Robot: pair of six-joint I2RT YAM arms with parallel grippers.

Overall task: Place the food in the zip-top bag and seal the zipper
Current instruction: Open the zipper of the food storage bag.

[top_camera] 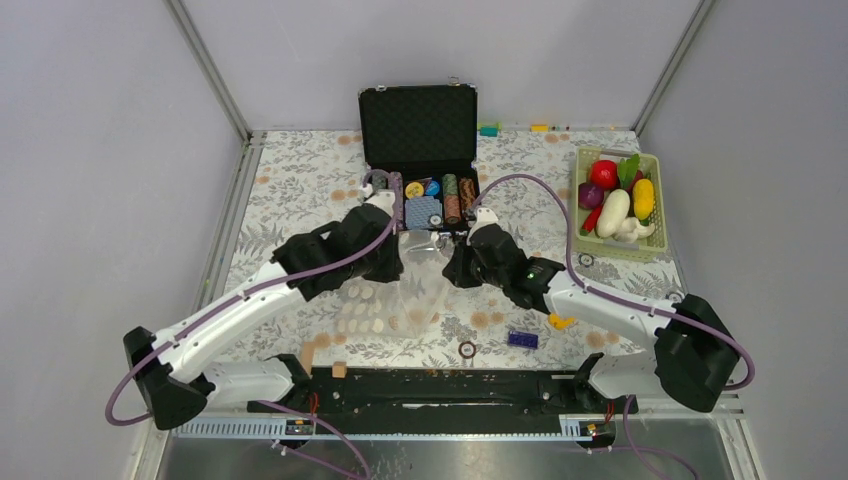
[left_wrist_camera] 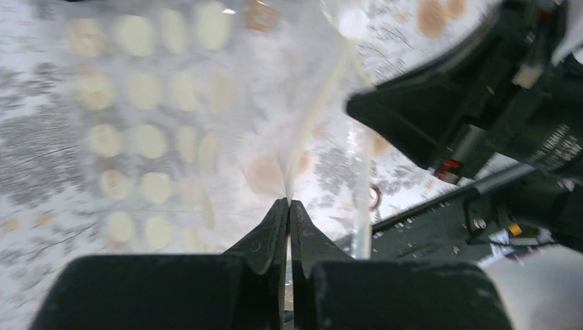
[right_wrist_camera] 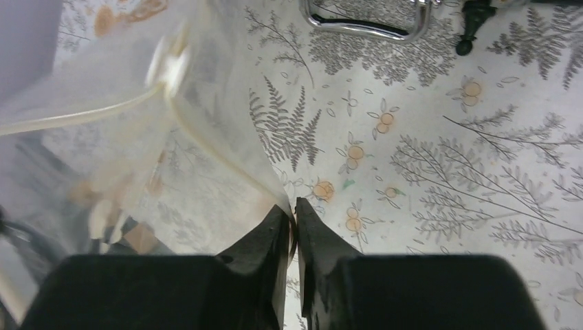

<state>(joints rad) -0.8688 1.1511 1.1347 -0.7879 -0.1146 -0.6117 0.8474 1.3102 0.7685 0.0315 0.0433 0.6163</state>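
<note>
From the top camera: one clear zip-top bag (top_camera: 415, 295) with pale dots, strung up mid-table between the left gripper (top_camera: 403, 252) and the right gripper (top_camera: 452, 264). All the food (top_camera: 612, 205) well apart from it, far right in one pale green basket (top_camera: 612, 257): one red round, one purple, one red chili, one yellow, one green leafy bit, two whitish pieces as far as countable. Just behind the grippers, one open black case (top_camera: 418, 120) with poker chips (top_camera: 445, 198). Near the front edge, one blue block (top_camera: 522, 339) and one wooden cube (top_camera: 340, 369). Left wrist next: left gripper (left_wrist_camera: 289, 206) pressed together, pinching an edge of the zip-top bag (left_wrist_camera: 206, 103), with the right arm (left_wrist_camera: 481, 103) crowding the upper right. Right wrist: same deal, right gripper (right_wrist_camera: 294, 206) clamped on a corner of the zip-top bag (right_wrist_camera: 172, 137), zipper (right_wrist_camera: 89, 113) a thick pale strip curving off left. Sealed or not, can't tell. One chrome case handle (right_wrist_camera: 364, 24) up top over the fern-print tablecloth (right_wrist_camera: 447, 172).
</note>
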